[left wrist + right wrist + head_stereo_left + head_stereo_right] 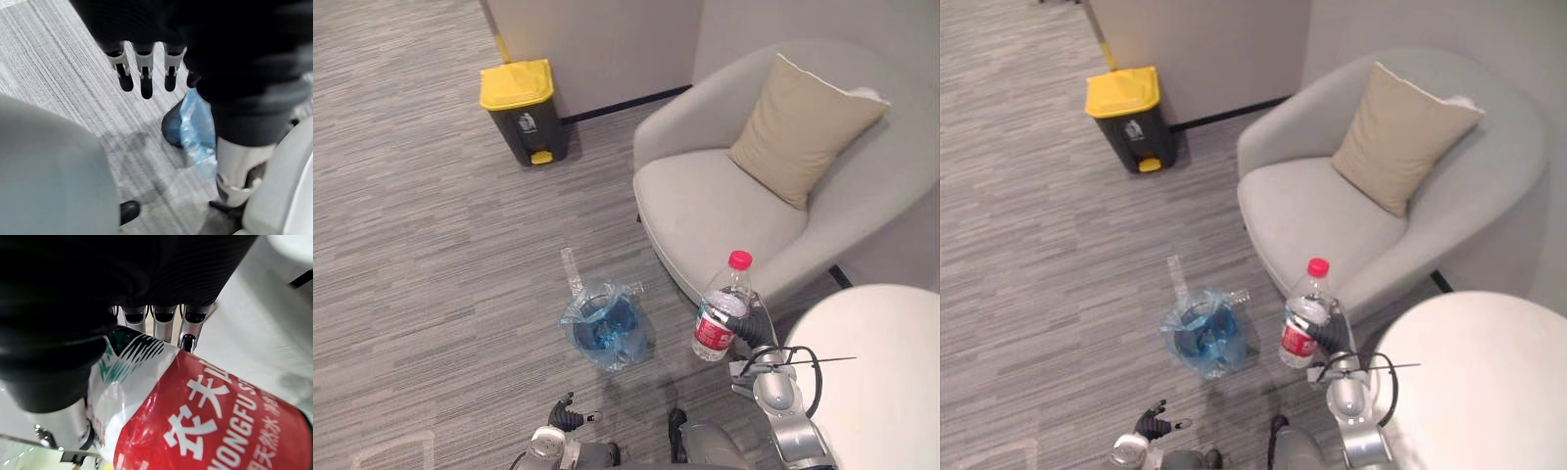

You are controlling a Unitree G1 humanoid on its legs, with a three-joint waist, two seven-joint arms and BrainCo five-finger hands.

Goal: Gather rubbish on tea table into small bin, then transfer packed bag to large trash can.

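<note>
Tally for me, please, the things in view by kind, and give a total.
Bins: 2, the blue-lined small bin and the yellow-lidded trash can
Bottles: 1, the water bottle in the right hand
Seats: 1, the armchair
Cushions: 1, the cushion
Tables: 1, the tea table
Total: 6

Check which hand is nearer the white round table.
Right. The right hand, shut on the bottle, sits just off the left edge of the table; the left hand hangs well to the left, near the blue-bagged bin.
</note>
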